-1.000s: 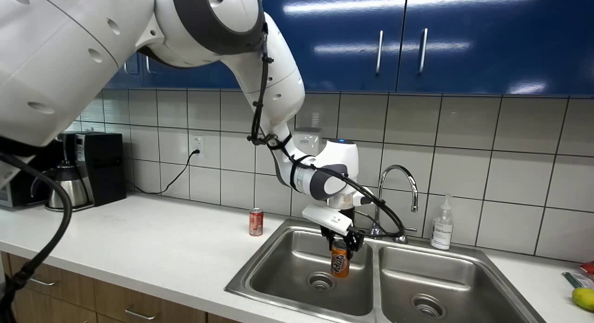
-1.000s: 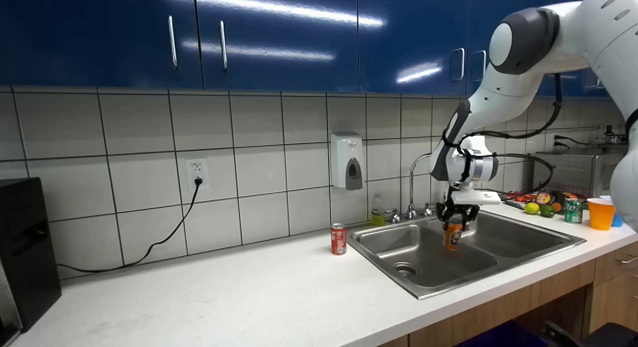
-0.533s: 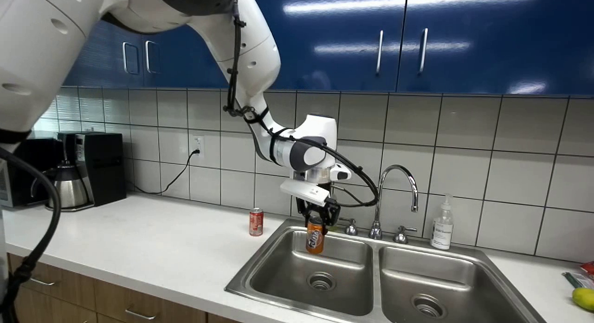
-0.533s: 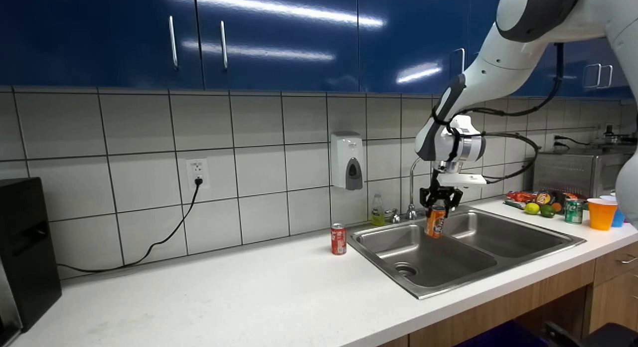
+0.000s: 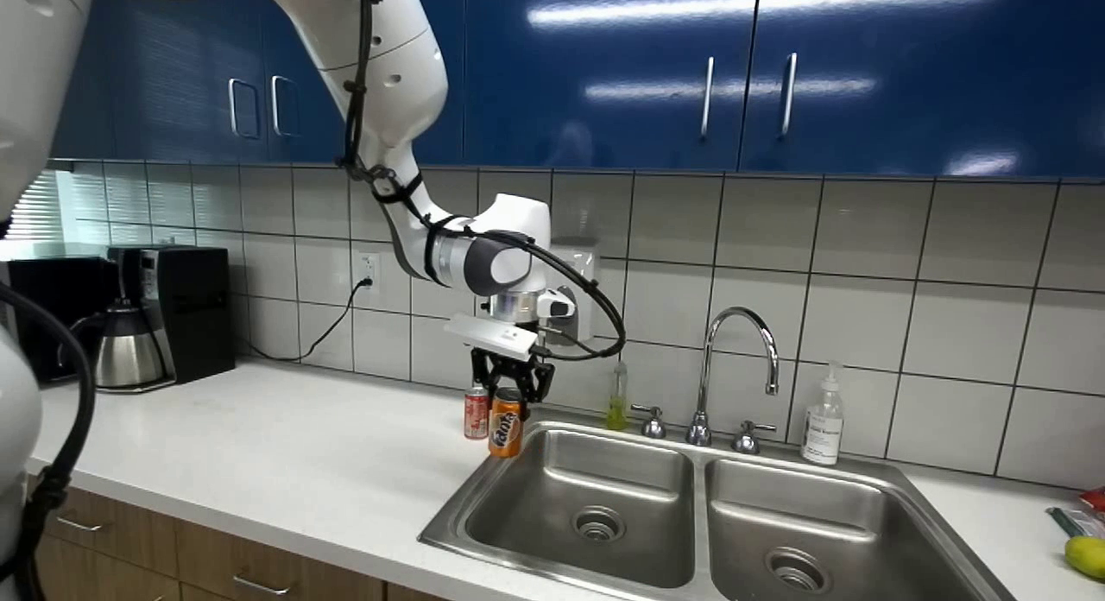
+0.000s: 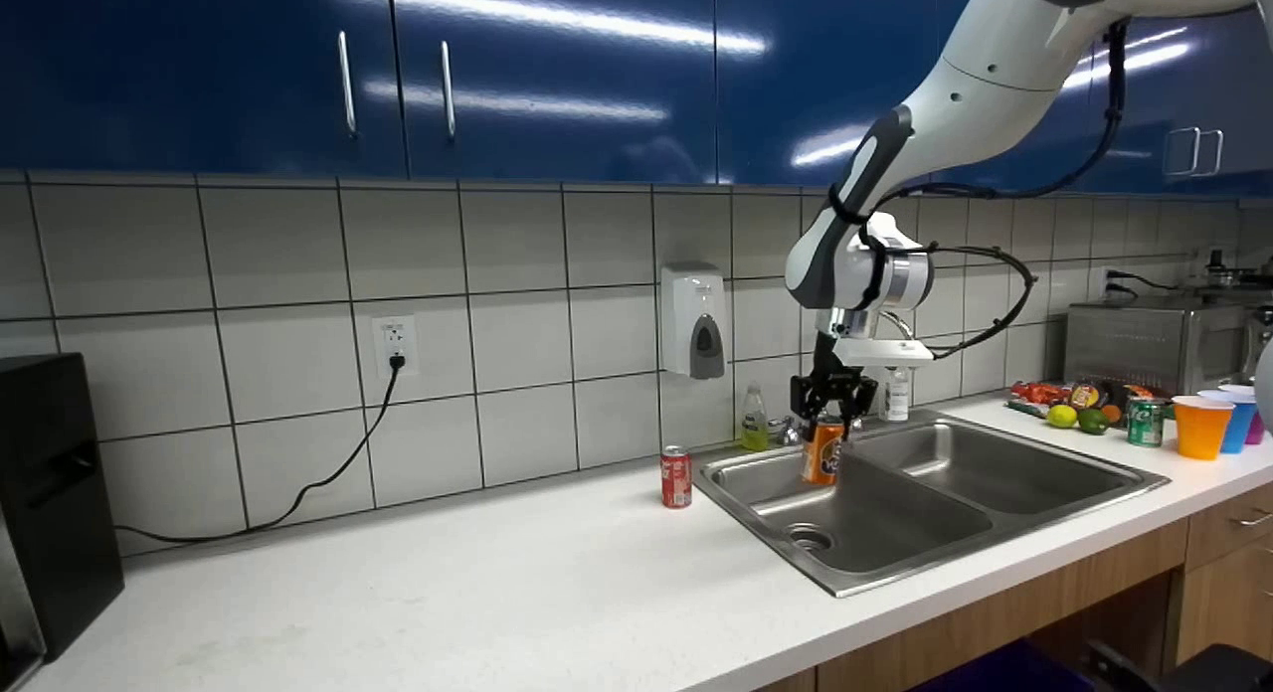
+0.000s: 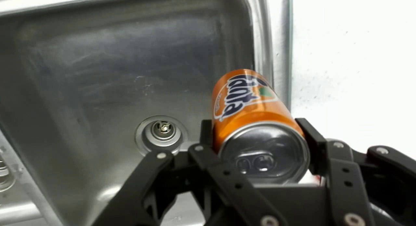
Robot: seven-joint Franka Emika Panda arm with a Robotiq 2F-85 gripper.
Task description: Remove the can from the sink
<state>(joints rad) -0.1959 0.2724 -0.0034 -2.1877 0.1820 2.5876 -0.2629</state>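
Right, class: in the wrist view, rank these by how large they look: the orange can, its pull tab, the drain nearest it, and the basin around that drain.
Sink basin
Orange can
Drain, partly hidden
Pull tab
Apparent size only: the can is held nearer than the drain.

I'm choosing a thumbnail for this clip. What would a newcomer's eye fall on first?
Probably the orange Fanta can, gripped in the black claw near the edge of the sink. Next might come the white robot arm, in front of glossy blue cabinets. A red can stands upright on the white counter beside the sink.
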